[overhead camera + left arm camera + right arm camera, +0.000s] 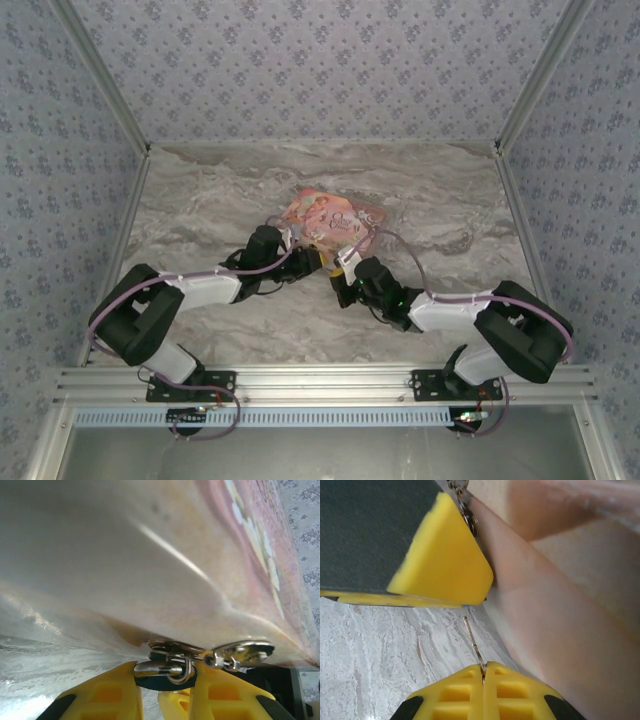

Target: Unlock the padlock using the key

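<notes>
- The right gripper (483, 672), at the bottom edge of the right wrist view, is clenched on the key (474, 642). The key is a thin sliver poking up toward the middle of the frame.
- The padlock (161, 682) sits low and centre in the left wrist view. The left gripper (166, 676) grasps its dark teal body between yellow fingers.
- The silvery shackle looks closed and hooked at the metal hasp (245, 651) of the pink tin (150, 570) (the exact threading is too blurred to tell).
- The marbled table (380, 645) lies beneath.
- Progress, as I judge it: both pieces are in hand, and the key tip is close but not inserted. Finding the keyhole, turning the key and freeing the shackle remain.
</notes>
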Motion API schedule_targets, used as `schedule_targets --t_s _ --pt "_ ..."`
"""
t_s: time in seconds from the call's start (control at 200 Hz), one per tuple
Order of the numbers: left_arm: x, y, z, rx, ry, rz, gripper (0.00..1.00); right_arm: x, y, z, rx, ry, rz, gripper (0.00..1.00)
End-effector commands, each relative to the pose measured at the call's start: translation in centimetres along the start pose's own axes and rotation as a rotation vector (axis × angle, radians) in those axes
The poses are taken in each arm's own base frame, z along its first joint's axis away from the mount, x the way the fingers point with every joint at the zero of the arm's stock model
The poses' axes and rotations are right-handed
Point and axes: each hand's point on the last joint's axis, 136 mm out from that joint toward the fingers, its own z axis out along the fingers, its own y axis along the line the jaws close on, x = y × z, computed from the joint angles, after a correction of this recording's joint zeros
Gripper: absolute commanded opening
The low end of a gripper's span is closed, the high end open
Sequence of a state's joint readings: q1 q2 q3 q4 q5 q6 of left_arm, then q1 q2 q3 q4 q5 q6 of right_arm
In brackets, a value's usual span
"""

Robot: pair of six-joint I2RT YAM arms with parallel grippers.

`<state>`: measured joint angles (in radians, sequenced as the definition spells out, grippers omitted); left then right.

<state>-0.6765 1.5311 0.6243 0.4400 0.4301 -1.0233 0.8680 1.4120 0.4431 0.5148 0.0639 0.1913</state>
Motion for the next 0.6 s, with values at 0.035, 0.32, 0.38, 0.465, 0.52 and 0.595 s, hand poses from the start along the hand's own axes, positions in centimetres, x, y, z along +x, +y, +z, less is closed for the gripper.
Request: schedule_targets --t_s 0.035,0.32,0.38,0.465,0.52,0.595 --pt "-0.57 -3.55 -0.57 0.098 -0.002 0.021 0.19 0.27 -0.73 -0.02 0.024 -0.005 0.032 0.00" --pt "-0.58 -3.45 -0.51 0.096 -0.002 0.019 0.19 -0.16 -0.79 -0.06 0.027 -0.025 0.046 0.00" --pt "-0.58 -3.47 -0.51 0.096 -0.002 0.018 0.19 -0.25 -0.79 -0.07 0.025 -0.032 0.052 0.00" --pt "-0.61 -3.47 -0.51 0.097 -0.002 0.017 0.19 -0.44 -0.68 -0.11 0.019 -0.041 0.061 0.00" --pt "-0.58 -3.41 -0.49 0.095 -0.002 0.016 0.19 -0.58 -0.67 -0.10 0.018 -0.046 0.063 0.00" --pt "-0.57 -3.47 -0.47 0.097 -0.001 0.017 0.19 -0.60 -0.77 -0.07 0.021 -0.046 0.066 0.00"
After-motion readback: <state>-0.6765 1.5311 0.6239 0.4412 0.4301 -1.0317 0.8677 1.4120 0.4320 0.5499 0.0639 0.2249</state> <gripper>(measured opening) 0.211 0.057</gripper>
